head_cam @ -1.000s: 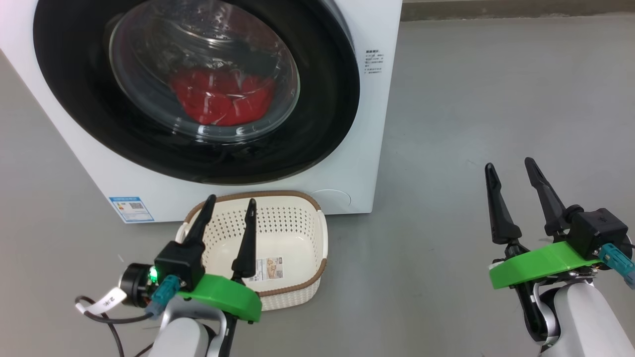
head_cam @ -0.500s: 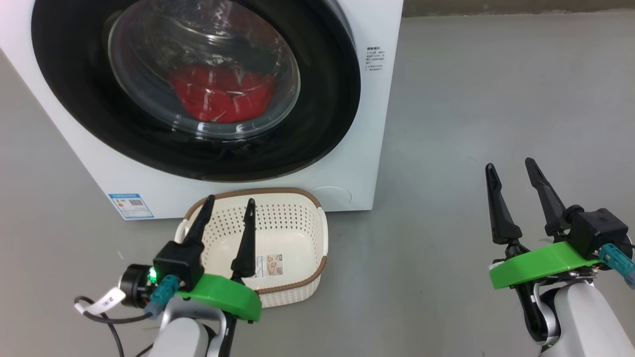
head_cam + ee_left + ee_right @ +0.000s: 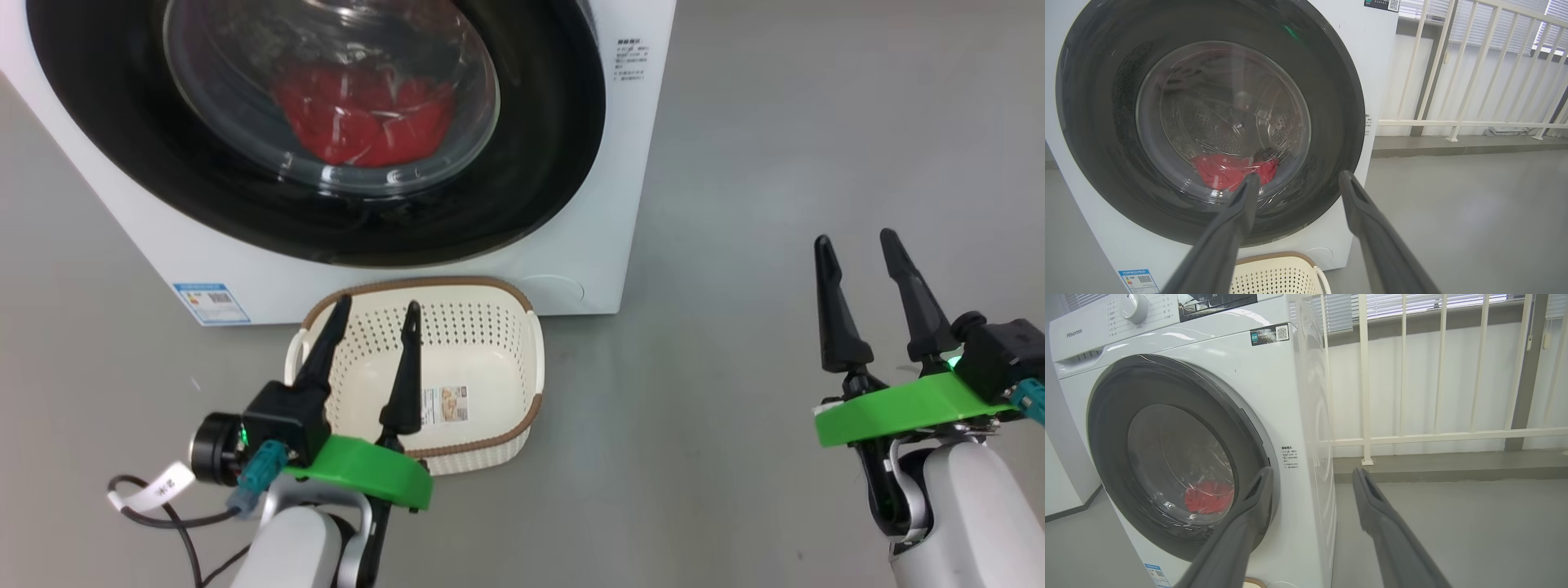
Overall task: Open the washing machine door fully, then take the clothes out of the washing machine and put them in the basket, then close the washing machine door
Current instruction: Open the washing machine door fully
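The white washing machine (image 3: pixel 616 204) (image 3: pixel 1274 379) stands ahead with its round black-rimmed door (image 3: pixel 522 163) (image 3: pixel 1331 102) (image 3: pixel 1110 428) shut. Red clothes (image 3: pixel 363 114) (image 3: pixel 1231 173) (image 3: pixel 1208 496) lie in the drum behind the glass. The cream basket (image 3: pixel 490 327) (image 3: pixel 1274 271) sits on the floor right before the machine, with just a paper label on its bottom. My left gripper (image 3: pixel 375 304) (image 3: pixel 1296 177) hovers open over the basket's near left part. My right gripper (image 3: pixel 857 239) (image 3: pixel 1310 473) stands open over bare floor to the right of the machine.
Grey floor (image 3: pixel 775 163) stretches to the right of the machine. A white railing (image 3: pixel 1437 435) (image 3: pixel 1453 122) and a low step run behind it. A blue label (image 3: pixel 211 303) marks the machine's lower left front. A loose cable (image 3: pixel 155 510) hangs by my left wrist.
The head camera has tilted, so machine and basket sit higher in view. Both grippers stay open; the right one shows a little higher.
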You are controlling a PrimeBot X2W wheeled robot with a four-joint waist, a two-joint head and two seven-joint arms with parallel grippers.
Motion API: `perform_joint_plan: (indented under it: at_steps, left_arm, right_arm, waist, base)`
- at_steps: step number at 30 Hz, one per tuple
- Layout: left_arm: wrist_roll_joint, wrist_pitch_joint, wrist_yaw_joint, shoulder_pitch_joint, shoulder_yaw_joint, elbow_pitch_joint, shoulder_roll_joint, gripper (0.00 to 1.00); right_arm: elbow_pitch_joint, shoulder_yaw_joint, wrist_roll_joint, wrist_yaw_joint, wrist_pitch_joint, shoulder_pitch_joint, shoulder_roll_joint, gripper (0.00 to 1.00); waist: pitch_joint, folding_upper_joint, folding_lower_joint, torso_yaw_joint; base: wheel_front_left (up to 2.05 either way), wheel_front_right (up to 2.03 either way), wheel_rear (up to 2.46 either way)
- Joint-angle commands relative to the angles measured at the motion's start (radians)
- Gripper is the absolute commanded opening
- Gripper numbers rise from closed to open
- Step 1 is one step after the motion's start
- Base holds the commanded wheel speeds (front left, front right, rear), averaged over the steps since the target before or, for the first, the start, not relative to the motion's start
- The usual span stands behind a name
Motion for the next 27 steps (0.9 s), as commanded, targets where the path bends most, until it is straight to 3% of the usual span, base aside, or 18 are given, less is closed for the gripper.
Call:
perform_joint_plan:
  at_steps: [1, 6, 7, 8, 9, 10, 11, 27]
  left_arm:
    - [0.002, -0.012, 0.008, -0.046, 0.033, -0.037, 0.018, 1.0]
    - [0.006, -0.012, 0.006, -0.056, 0.036, -0.061, 0.018, 1.0]
    - [0.007, -0.012, 0.005, -0.058, 0.037, -0.065, 0.018, 1.0]
    - [0.008, -0.012, 0.005, -0.06, 0.037, -0.07, 0.018, 1.0]
    - [0.008, -0.012, 0.005, -0.061, 0.037, -0.074, 0.018, 1.0]
    - [0.008, -0.012, 0.005, -0.063, 0.037, -0.077, 0.018, 1.0]
    - [0.008, -0.012, 0.004, -0.065, 0.036, -0.08, 0.018, 1.0]
    - [-0.026, -0.012, -0.006, -0.097, 0.01, -0.137, 0.018, 1.0]
  right_arm:
    - [-0.027, 0.012, 0.013, 0.006, -0.009, -0.045, -0.007, 1.0]
    - [-0.027, 0.006, 0.057, 0.006, -0.009, -0.079, -0.007, 0.98]
    - [-0.026, 0.006, 0.063, 0.006, -0.009, -0.087, -0.007, 0.85]
    - [-0.023, 0.008, 0.072, 0.006, -0.009, -0.094, -0.007, 0.49]
    - [-0.02, 0.009, 0.083, 0.006, -0.009, -0.103, -0.007, 0.39]
    - [-0.016, 0.011, 0.092, 0.006, -0.009, -0.111, -0.007, 0.15]
    - [-0.013, 0.013, 0.103, 0.006, -0.009, -0.12, -0.007, 0.0]
    - [0.142, 0.085, 0.485, 0.006, -0.003, -0.345, -0.007, 0.0]
  waist:
    - [0.023, 0.0, 0.0, 0.006]
    - [0.067, 0.0, 0.0, 0.016]
    - [0.076, 0.0, 0.0, 0.018]
    - [0.084, 0.0, 0.0, 0.021]
    - [0.091, 0.0, 0.0, 0.023]
    - [0.098, 0.0, 0.0, 0.025]
    - [0.105, 0.0, 0.0, 0.028]
    - [0.211, 0.0, 0.0, 0.06]
  base:
    - [0.0, 0.0, 0.0]
    - [0.0, 0.0, 0.0]
    - [0.0, 0.0, 0.0]
    - [0.0, 0.0, 0.0]
    - [0.0, 0.0, 0.0]
    - [0.0, 0.0, 0.0]
    - [0.0, 0.0, 0.0]
    - [0.0, 0.0, 0.0]
